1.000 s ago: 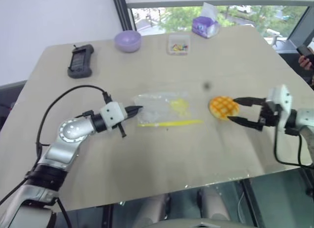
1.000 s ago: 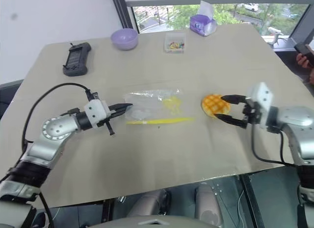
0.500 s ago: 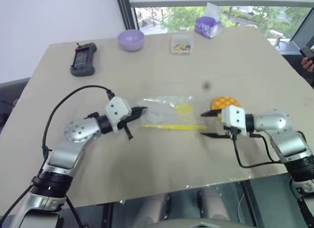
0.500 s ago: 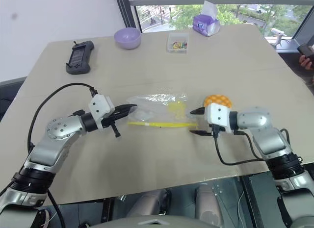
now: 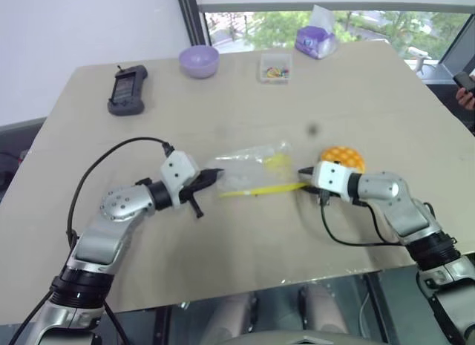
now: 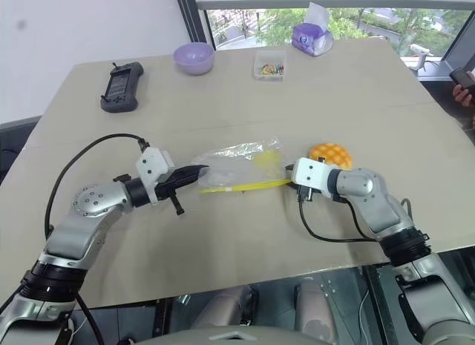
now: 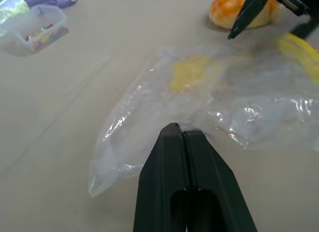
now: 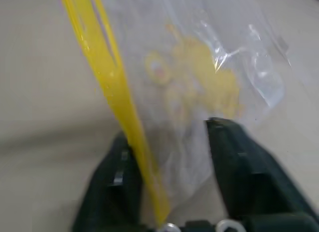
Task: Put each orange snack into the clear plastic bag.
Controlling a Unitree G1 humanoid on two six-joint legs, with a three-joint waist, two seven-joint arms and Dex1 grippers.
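A beige table [image 6: 371,78] by a window carries the orange snack [image 6: 330,155], lying just behind the right gripper [image 8: 172,142], whose fingers stand apart around the yellow zip end of the clear plastic bag [image 6: 237,163]. The left gripper [image 7: 180,134] is closed and empty above the bag's opposite edge.

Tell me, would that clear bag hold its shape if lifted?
Probably not: the clear plastic bag looks thin and crinkled, so it would likely sag. It seems light, lying rumpled on the table. The yellow zip strip may stay somewhat straighter.
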